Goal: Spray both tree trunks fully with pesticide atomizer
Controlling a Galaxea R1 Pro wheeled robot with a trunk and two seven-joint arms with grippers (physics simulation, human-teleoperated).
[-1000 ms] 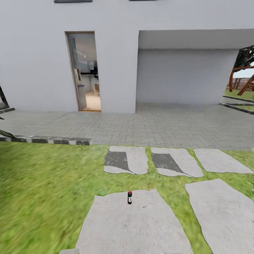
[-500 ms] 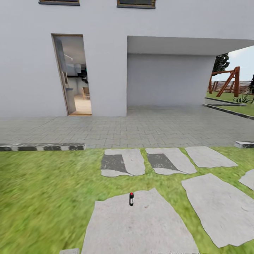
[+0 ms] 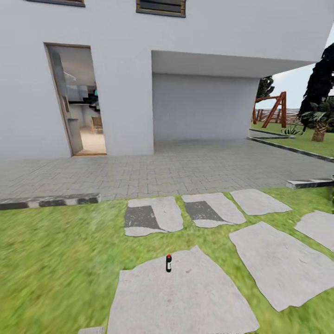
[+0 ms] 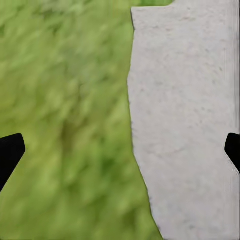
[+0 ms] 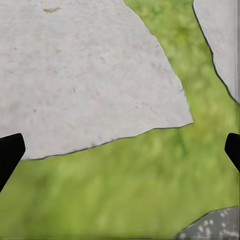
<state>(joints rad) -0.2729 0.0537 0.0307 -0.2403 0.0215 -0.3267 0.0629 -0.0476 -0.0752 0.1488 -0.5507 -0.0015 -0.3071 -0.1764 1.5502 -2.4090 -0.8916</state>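
The pesticide atomizer [image 3: 169,263], a small black bottle with a red cap, stands upright on a large grey stone slab [image 3: 185,301] in the grass lawn [image 3: 55,260], straight ahead of me in the head view. My left gripper [image 4: 120,150] hangs open above the border of grass and slab, its dark fingertips [image 4: 10,155] far apart. Over a corner of a slab and grass, my right gripper [image 5: 120,150] is open too, with nothing between its fingertips [image 5: 232,150]. The pale-trunked trees are out of view, and no mist shows.
A white house with an open doorway [image 3: 76,102] and grey brick paving [image 3: 185,167] lies beyond the lawn. Several more stone slabs [image 3: 278,260] lie to the right. At far right stand a palm-like plant [image 3: 319,125], a black cypress-like tree [image 3: 320,79], a wooden swing frame [image 3: 271,109] and a kerb [image 3: 51,201].
The camera has turned right: the house and doorway slid left, and the plants and swing frame came further into view. The atomizer stands where it was.
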